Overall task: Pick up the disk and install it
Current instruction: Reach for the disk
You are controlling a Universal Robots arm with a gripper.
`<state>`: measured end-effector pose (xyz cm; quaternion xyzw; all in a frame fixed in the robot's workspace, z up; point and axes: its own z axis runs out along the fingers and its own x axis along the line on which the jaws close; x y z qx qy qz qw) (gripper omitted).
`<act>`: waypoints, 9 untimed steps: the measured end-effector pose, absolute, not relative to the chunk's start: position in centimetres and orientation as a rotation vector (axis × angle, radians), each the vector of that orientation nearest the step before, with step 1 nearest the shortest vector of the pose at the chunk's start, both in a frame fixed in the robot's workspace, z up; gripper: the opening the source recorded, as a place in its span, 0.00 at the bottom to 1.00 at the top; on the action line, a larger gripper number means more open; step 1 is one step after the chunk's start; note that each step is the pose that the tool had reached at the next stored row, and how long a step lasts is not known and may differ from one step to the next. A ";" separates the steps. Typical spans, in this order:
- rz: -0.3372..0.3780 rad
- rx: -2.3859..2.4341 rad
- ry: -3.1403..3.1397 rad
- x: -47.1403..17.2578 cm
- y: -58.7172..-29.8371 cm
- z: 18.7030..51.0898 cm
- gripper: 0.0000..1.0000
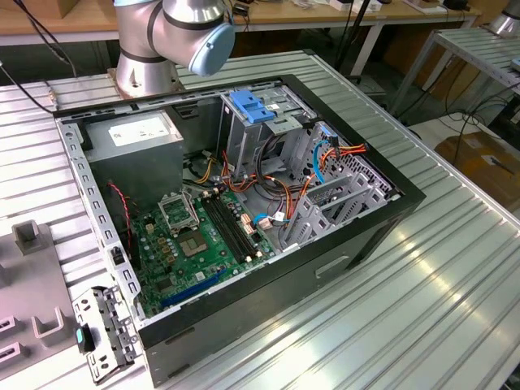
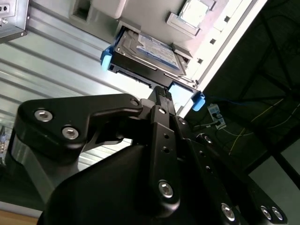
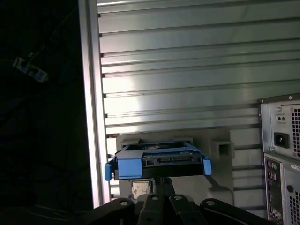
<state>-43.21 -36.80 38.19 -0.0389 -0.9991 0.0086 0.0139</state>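
The disk (image 2: 146, 52) is a flat grey-metal drive with a white and blue label and blue side rails. In both wrist views it lies just ahead of my gripper (image 2: 161, 92), over a pale grey fixture plate (image 3: 220, 180). The black gripper tip (image 3: 164, 181) is still above the disk. The disk casts a shadow on the plate beside it. In the exterior view an open computer case (image 1: 244, 203) lies on the ribbed metal table, with a metal drive cage with a blue handle (image 1: 253, 110) inside.
The arm's base (image 1: 146, 69) stands behind the case. Grey fixtures (image 1: 36, 325) and a metal bracket (image 1: 101, 333) lie at the exterior view's left. The back panel of the open case stands beside the plate. The table edge (image 3: 91, 117) runs close by the disk.
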 end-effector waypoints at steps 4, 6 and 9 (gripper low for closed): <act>0.027 -0.121 -3.111 -44.1 -36.8 38.2 0.11; 0.027 -0.121 -3.111 -44.5 -36.8 38.2 0.11; 0.027 -0.121 -3.111 -45.1 -36.8 38.2 0.11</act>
